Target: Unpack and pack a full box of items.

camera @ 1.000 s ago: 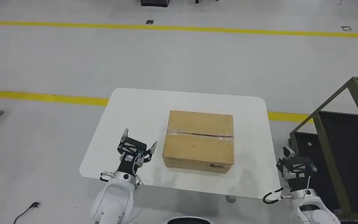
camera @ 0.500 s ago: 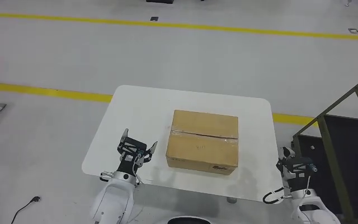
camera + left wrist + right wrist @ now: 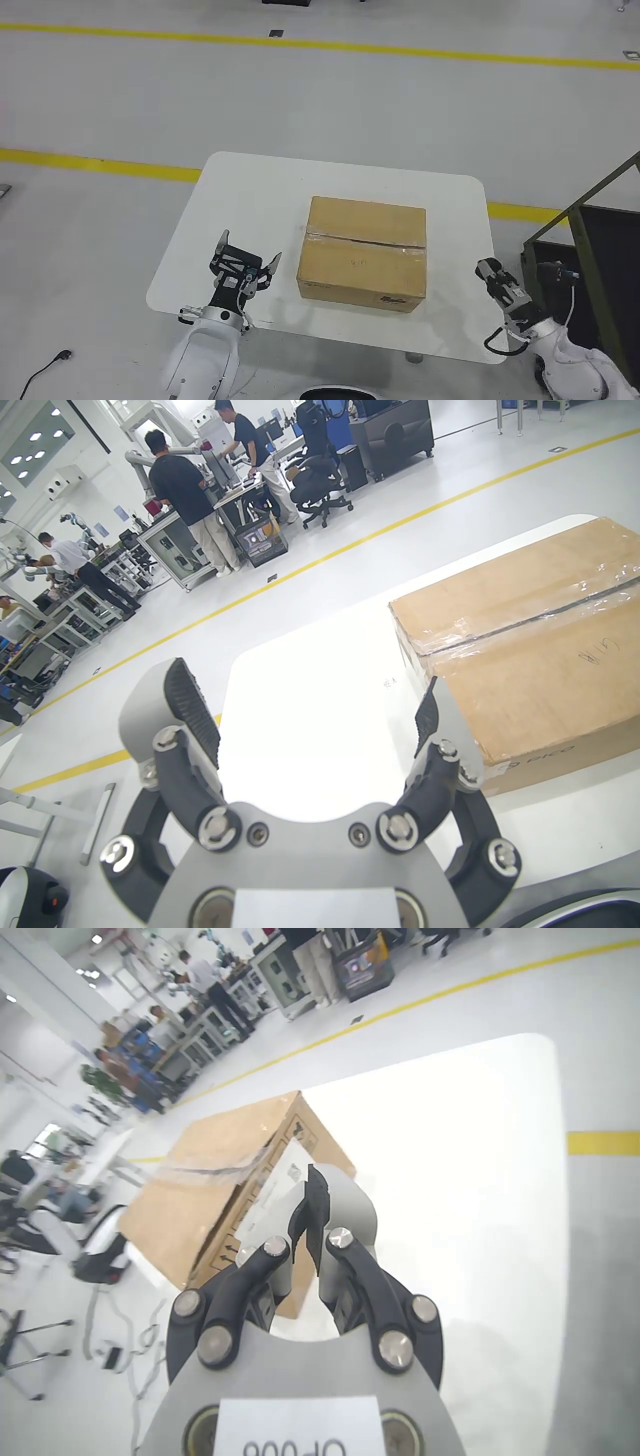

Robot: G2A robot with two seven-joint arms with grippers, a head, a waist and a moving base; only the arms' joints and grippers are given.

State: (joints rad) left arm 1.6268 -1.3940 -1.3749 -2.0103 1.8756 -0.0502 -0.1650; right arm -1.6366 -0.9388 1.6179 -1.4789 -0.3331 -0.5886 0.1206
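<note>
The right gripper (image 3: 311, 1180) is seen with its ribbed black pads (image 3: 320, 1208) pressed together, and nothing is held between them. It is held above a white surface (image 3: 450, 1153) with a rounded corner. A closed cardboard box (image 3: 210, 1163) is set on that surface, near the fingertips. Its top seam is sealed with clear tape (image 3: 215, 1171). A white label (image 3: 260, 1208) and black handling marks are borne on the side turned toward the gripper. A yellow line (image 3: 602, 1143) is painted on the pale floor (image 3: 600, 1278) beside the surface. Loose cables (image 3: 145, 1340) are seen lying on the floor.
</note>
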